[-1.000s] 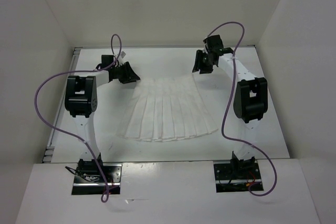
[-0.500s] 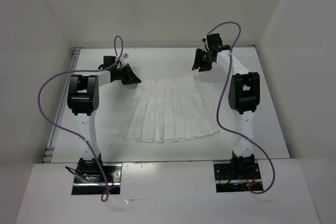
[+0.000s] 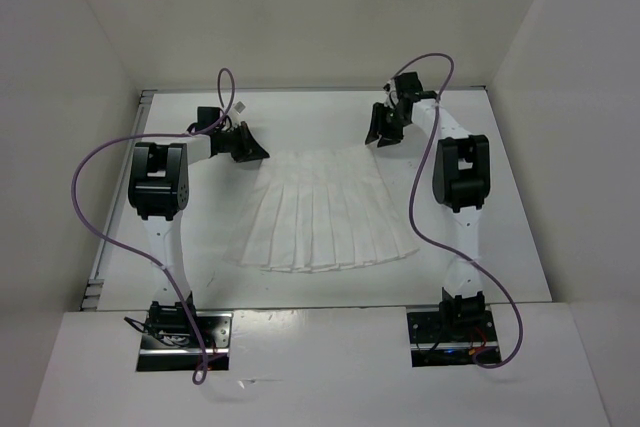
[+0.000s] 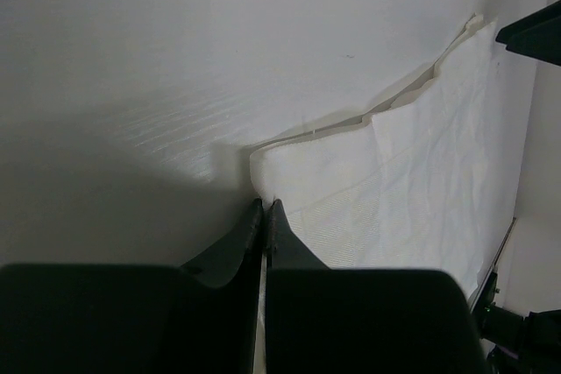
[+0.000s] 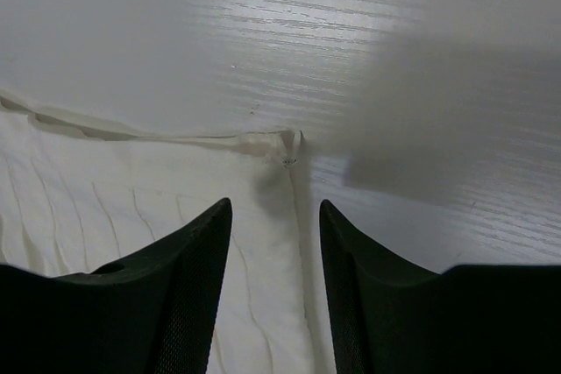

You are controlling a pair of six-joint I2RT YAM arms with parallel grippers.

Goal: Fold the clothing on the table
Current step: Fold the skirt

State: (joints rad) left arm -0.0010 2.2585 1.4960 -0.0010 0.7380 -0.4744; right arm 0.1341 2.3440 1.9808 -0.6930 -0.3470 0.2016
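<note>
Top: clothing [image 3: 325, 212] lies flat mid-desk [image 3: 500, 247], pleats fanning out toward the near edge. Left pincer [image 3: 258, 152] sits at its far-left corner, right pincer [image 3: 378, 137] at its far-right corner. Left wrist: fingers [image 4: 228, 251] pressed shut, nipping the corner's edge. Right wrist: fingers [image 5: 193, 251] apart, straddling the corner, gripping nothing.

Left claw [image 4: 265, 209] clamped together; right claw [image 5: 273, 208] spread apart.
</note>
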